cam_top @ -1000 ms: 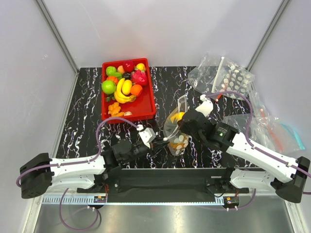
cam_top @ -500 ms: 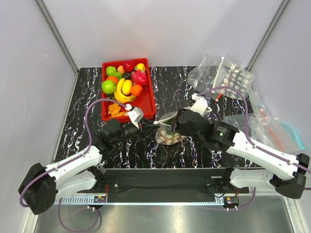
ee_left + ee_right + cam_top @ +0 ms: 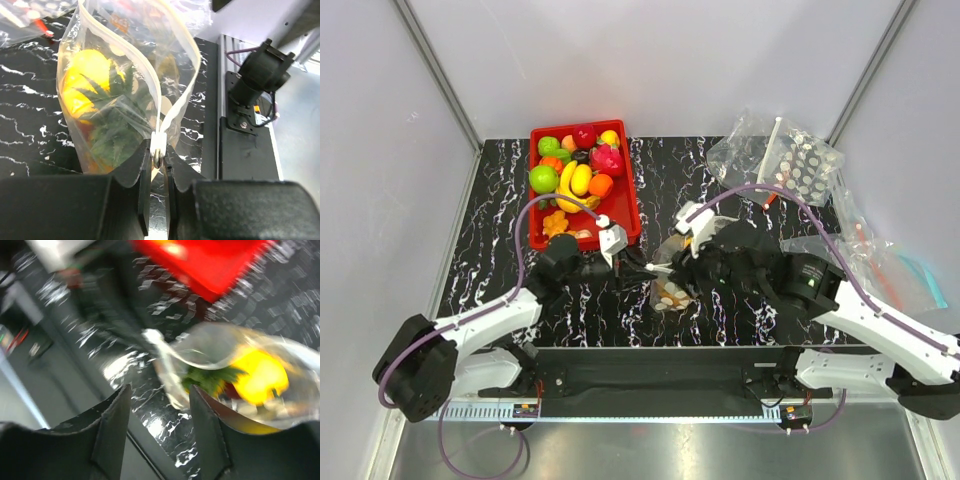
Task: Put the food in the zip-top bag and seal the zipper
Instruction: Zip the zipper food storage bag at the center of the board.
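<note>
Although the food (image 3: 82, 75) sits inside the zip-top bag (image 3: 172, 60), we see the zipper (image 3: 150, 87) gaping just beyond the left gripper (image 3: 156, 165), which pinches its end, while the right gripper (image 3: 160, 435) stands spread nearby and sealing remains.

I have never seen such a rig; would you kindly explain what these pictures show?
Two robot arms are bolted at the near edge of a table. The overhead picture looks down on both; the other two come from a camera on each wrist. On it sit a red tray of toy fruit and spare clear bags. The left gripper pinches the zipper of the dotted zip-top bag, which holds toy food. The right gripper is open, facing the bag.
</note>
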